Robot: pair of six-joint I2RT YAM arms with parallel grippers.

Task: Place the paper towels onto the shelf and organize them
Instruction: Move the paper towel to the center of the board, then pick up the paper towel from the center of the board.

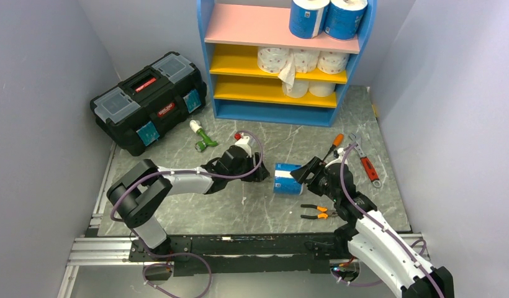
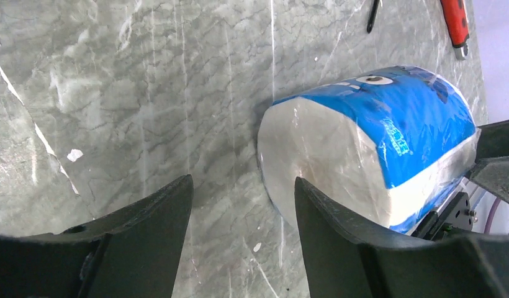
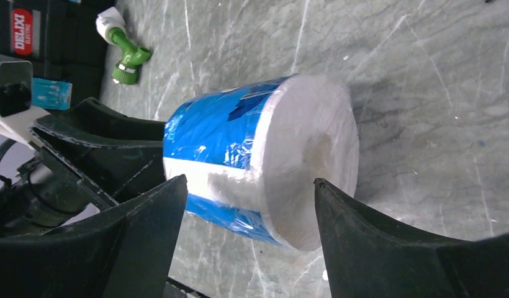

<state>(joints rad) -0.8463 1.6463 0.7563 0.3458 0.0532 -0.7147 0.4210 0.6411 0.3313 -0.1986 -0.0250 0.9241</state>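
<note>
From above, the left gripper [image 1: 262, 174] sits at 9 o'clock of the blue-wrapped roll [image 1: 288, 179]. Its fingers [image 2: 339, 236] stand apart, with mostly bare marble table [image 2: 146, 93] between them. In its wrist view the roll lies off at 3 o'clock, past the tip of the right-hand finger, with the edge of its white end reaching into the gap, so this arm has only that edge lined up to close on.

The roll lies on its side near the middle of the table. Its long axis runs roughly along the 9-to-3 line, with one flat white end facing each gripper. The shelf [image 1: 270, 114] stands at 12 o'clock of it, well apart. Two blue rolls [image 1: 308, 17] sit on the pink top board and white rolls [image 1: 305, 60] on both yellow boards.

The right gripper [image 1: 303, 175] is at 3 o'clock of the roll. Its fingers are spread, and in its wrist view the lower part of the roll's near end sits in the gap between them, so they open along the roll's length rather than across its width. I cannot tell whether either pad presses the wrap.

The right arm looks much the better placed. Closing on the barrel should take the roll, and the carry then runs toward 12 o'clock.
</note>
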